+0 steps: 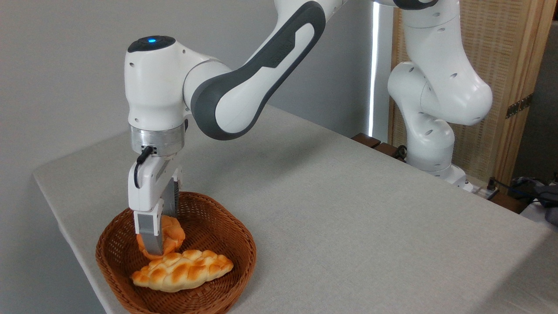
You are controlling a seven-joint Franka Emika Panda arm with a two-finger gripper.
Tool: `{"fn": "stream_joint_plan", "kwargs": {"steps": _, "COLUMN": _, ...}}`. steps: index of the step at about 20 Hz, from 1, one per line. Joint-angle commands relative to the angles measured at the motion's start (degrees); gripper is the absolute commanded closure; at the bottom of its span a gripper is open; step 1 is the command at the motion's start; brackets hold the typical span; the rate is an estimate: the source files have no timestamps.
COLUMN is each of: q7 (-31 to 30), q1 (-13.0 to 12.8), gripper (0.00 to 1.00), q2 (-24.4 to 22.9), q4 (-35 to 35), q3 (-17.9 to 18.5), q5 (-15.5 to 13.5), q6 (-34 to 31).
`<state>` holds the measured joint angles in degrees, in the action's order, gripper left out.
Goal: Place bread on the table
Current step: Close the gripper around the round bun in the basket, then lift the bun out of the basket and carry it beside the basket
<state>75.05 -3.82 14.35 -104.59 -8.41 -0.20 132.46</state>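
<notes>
Grey table [331, 209], one wicker basket [235, 261] sitting at its near-left corner.

The tabletop is a light grey, fabric-like surface with rounded corners, running from the lower left up toward the right, where the white base of the robot arm [436, 161] stands at the far edge. The brown woven basket rests directly on the cloth, close to the left edge and the front corner. The arm's soft shadow lies across the middle of the surface, and the cloth there looks smooth and flat.
</notes>
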Motion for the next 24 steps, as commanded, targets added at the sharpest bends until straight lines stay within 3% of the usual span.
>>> {"fn": "stream_joint_plan", "kwargs": {"steps": 1, "q7": 0.98, "q1": 0.39, "gripper": 0.58, "q2": 0.07, "q4": -0.53, "q3": -0.03, "q5": 0.64, "q6": 1.48}}
{"fn": "stream_joint_plan", "kwargs": {"steps": 13, "q7": 0.8, "q1": 0.39, "gripper": 0.58, "q2": -0.02, "q4": -0.35, "q3": -0.03, "q5": 0.64, "q6": 1.39}}
{"fn": "stream_joint_plan", "kwargs": {"steps": 19, "q7": 0.19, "q1": 0.48, "gripper": 0.58, "q2": -2.74, "q4": 0.17, "q3": 0.85, "q5": -0.32, "q6": -0.44}}
{"fn": "stream_joint_plan", "kwargs": {"steps": 22, "q7": -0.43, "q1": 0.48, "gripper": 0.55, "q2": -5.11, "q4": 0.18, "q3": 1.73, "q5": -6.46, "q6": -2.47}}
{"fn": "stream_joint_plan", "kwargs": {"steps": 24, "q7": -0.25, "q1": 0.48, "gripper": 0.58, "q2": -6.52, "q4": 0.18, "q3": 2.69, "q5": -6.83, "q6": -4.83}}
